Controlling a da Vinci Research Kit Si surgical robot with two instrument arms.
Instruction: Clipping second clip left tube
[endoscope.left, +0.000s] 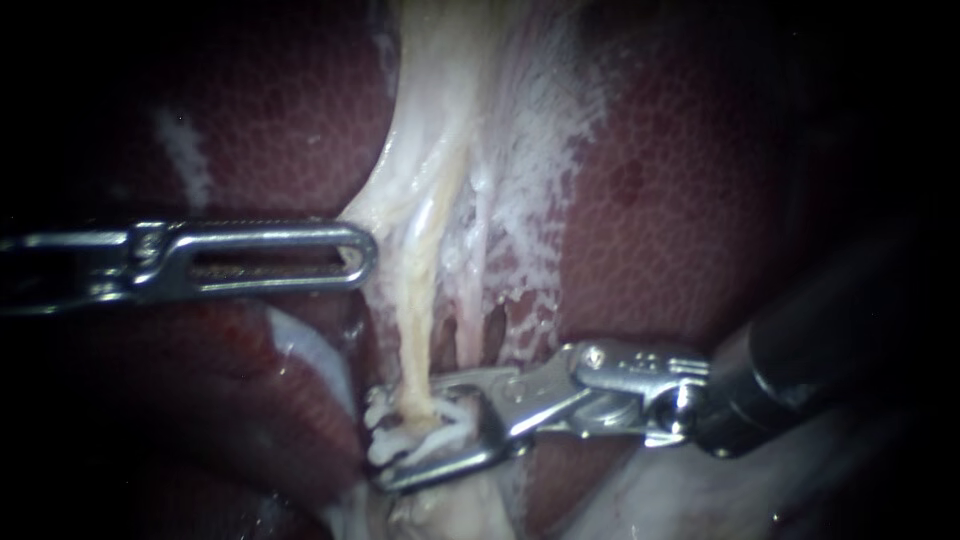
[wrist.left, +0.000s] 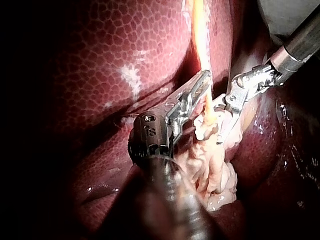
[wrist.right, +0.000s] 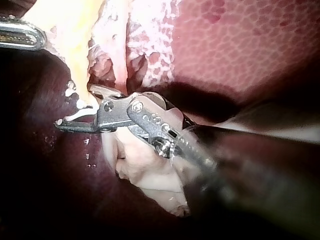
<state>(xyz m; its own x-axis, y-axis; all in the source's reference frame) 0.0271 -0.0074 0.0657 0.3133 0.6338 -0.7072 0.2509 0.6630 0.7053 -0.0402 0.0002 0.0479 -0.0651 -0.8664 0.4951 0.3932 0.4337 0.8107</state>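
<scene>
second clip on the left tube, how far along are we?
Done: the silver right tool has its jaws around the pale yellowish tube near its lower end, a white ridged clip between them. In hand: the squeeze; the jaws stand apart, so the clip looks unlatched. To do: latch, release, withdraw. The silver slotted left tool rests against pale tissue higher up.

Endoscope light pools centrally; margins sink into black; wet liver (endoscope.left: 660, 200) glints.

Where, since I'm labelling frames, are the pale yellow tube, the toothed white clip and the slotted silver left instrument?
Pale yellow tube (endoscope.left: 415, 300): endoscope view, its middle stretch.
Toothed white clip (endoscope.left: 385, 445): endoscope view, its left end.
Slotted silver left instrument (endoscope.left: 362, 255): endoscope view, its rounded tip.
</scene>
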